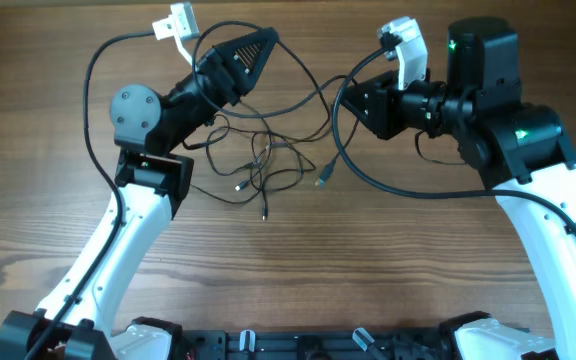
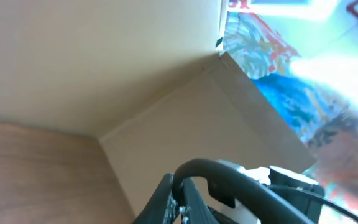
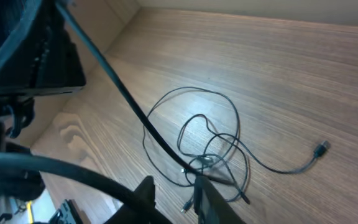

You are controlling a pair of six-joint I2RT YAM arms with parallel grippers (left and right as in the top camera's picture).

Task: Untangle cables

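The cables (image 1: 260,160) lie as a loose tangle of thin black cords on the wooden table between the two arms, with small plug ends (image 1: 323,178) spread around it. My left gripper (image 1: 265,40) is raised at the back and shut on one black cord (image 2: 194,167), which arches out from between its fingers (image 2: 179,177). In the right wrist view that cord (image 3: 123,93) runs diagonally down to the tangle (image 3: 210,149), passing the tip of one finger. My right gripper (image 3: 174,180) hovers above the tangle with its fingers apart. It sits right of the tangle (image 1: 348,92).
Thick black arm wiring (image 1: 398,190) loops across the table below the right arm, and another loop (image 1: 93,90) curves round the left arm. A cardboard wall (image 2: 185,118) stands beyond the table's far edge. One plug (image 3: 321,148) lies apart to the right.
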